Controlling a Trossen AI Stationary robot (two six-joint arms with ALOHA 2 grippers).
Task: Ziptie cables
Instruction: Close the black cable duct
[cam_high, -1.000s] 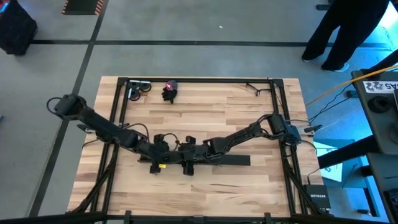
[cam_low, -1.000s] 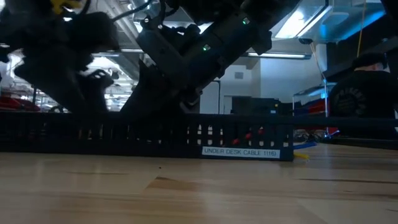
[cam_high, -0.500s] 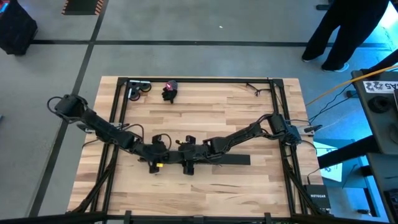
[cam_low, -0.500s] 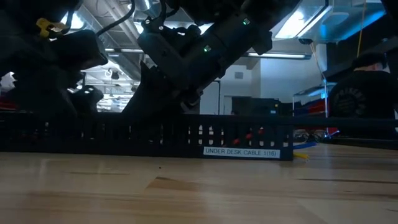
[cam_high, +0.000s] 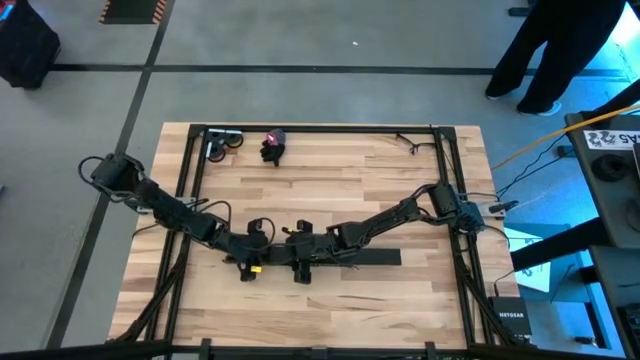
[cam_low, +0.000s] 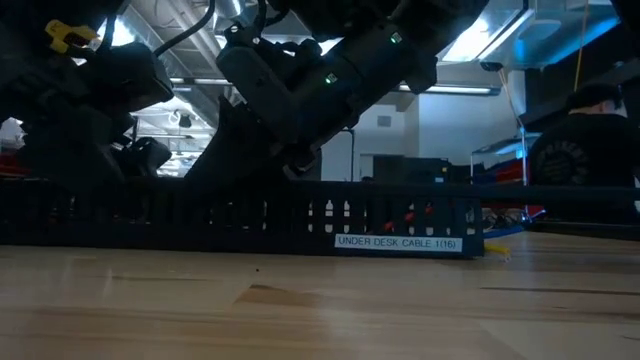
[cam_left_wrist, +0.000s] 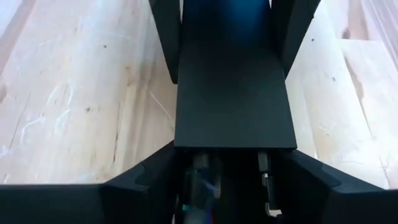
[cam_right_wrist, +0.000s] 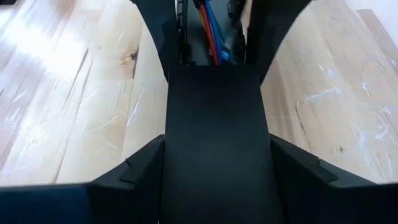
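Both the left gripper (cam_left_wrist: 227, 180) and right gripper (cam_right_wrist: 214, 180) straddle the black cover (cam_right_wrist: 214, 124), clasping it, with the cables (cam_right_wrist: 212, 31) lying in the channel (cam_low: 250, 215) just ahead.

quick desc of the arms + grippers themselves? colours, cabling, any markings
Both arms are dark, near-black jointed links. The left arm has thin black cable loops along it and a yellow tag near its gripper. The right arm looks the same, with cable loops at its wrist; in the low view, small green lights glow on the arm housing. Each wrist view shows two flat, matte black fingers. No lettering legible.
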